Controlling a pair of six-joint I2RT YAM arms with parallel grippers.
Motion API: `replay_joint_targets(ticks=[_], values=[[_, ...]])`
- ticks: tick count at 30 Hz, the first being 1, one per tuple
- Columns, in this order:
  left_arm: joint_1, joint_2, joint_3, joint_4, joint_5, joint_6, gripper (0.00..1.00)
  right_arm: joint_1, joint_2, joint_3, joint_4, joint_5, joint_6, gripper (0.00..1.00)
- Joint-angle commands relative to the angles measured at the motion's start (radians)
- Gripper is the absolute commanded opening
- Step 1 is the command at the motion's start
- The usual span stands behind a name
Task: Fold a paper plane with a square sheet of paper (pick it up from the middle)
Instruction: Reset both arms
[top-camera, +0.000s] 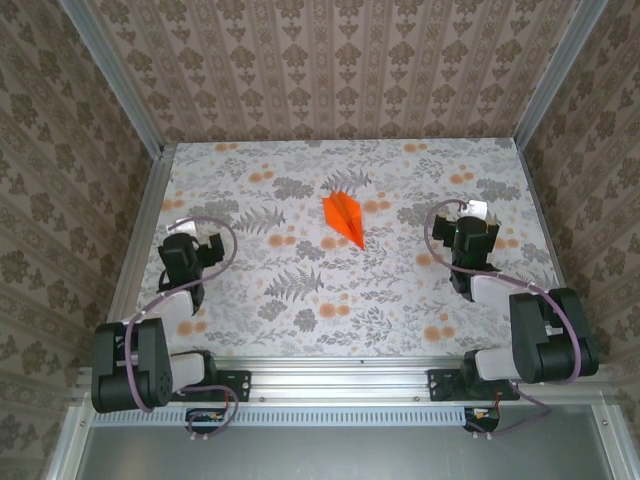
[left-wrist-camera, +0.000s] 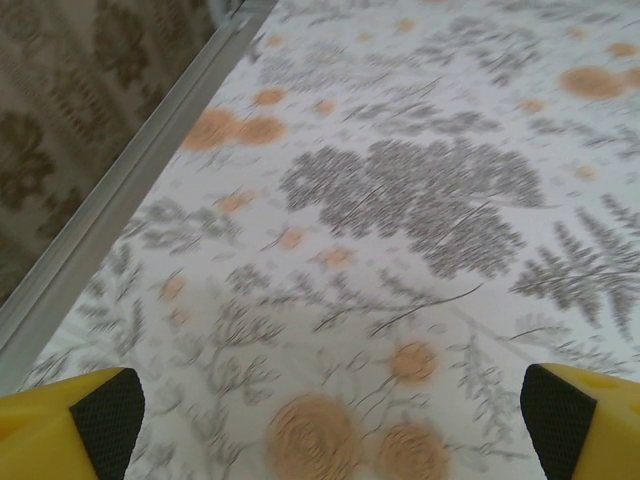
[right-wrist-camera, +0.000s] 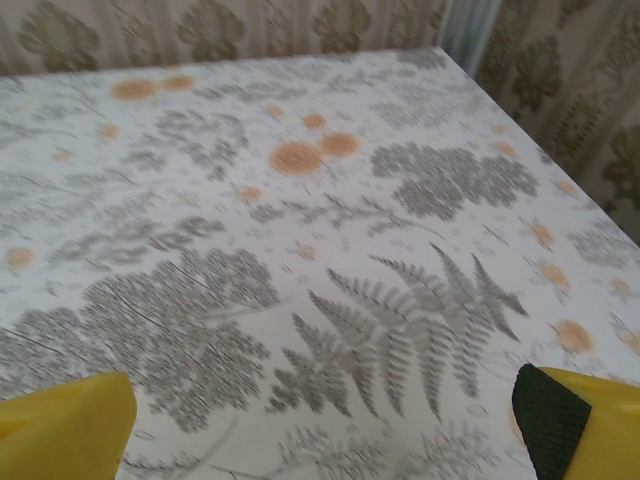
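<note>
Two grippers flanked the paper plane (top-camera: 343, 218), which lay flat near the middle of the flower-printed table (top-camera: 300, 330), its narrow end appearing to aim toward the near right. We saw the left gripper (top-camera: 188, 238) well off to the plane's left and the right gripper (top-camera: 470, 228) well off to its right, neither touching it. In the left wrist view, that arm's yellow fingers (left-wrist-camera: 70, 420) sat spread wide, with only the printed surface between the black pads. The right wrist view showed the right arm's fingers (right-wrist-camera: 580, 425) likewise wide apart, holding nothing. We judged the folding finished: the orange paper showed a dart shape with a centre crease, and the arms' stand-off positions kept the plane unobstructed for inspection.
</note>
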Motion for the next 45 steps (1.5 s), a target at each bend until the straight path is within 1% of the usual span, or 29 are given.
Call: replay_joint_targets(ticks=[1,3,5,8,10,12,17,18,19,23,45], values=[[0.011,0.036,-0.02,0.184,0.123,0.053,1.0,-0.008,0.05,-0.059,0.205,-0.148,-0.023,1.0],[0.011,0.058,-0.024,0.234,0.13,0.052,1.0,-0.008,0.093,-0.09,0.314,-0.169,-0.029,1.0],[0.013,0.092,-0.021,0.275,0.137,0.051,1.0,-0.01,0.126,-0.095,0.349,-0.186,-0.033,1.0],[0.013,0.169,-0.007,0.326,0.163,0.045,1.0,-0.009,0.165,-0.088,0.373,-0.194,-0.038,1.0],[0.013,0.201,0.006,0.334,0.156,0.04,1.0,-0.009,0.18,-0.087,0.388,-0.193,-0.038,1.0],[0.01,0.219,0.016,0.332,0.167,0.048,1.0,-0.009,0.18,-0.084,0.38,-0.194,-0.039,1.0],[-0.012,0.291,0.035,0.373,0.145,0.066,1.0,-0.009,0.179,-0.065,0.34,-0.177,-0.03,1.0],[-0.027,0.285,0.05,0.321,0.122,0.075,1.0,-0.01,0.178,-0.065,0.339,-0.178,-0.03,1.0],[-0.036,0.293,0.05,0.336,0.106,0.082,1.0,-0.01,0.179,-0.063,0.339,-0.177,-0.03,1.0],[-0.056,0.294,0.073,0.294,0.078,0.101,1.0,-0.01,0.179,-0.064,0.339,-0.177,-0.03,1.0],[-0.059,0.296,0.077,0.287,0.08,0.107,1.0,-0.01,0.178,-0.065,0.339,-0.177,-0.03,1.0]])
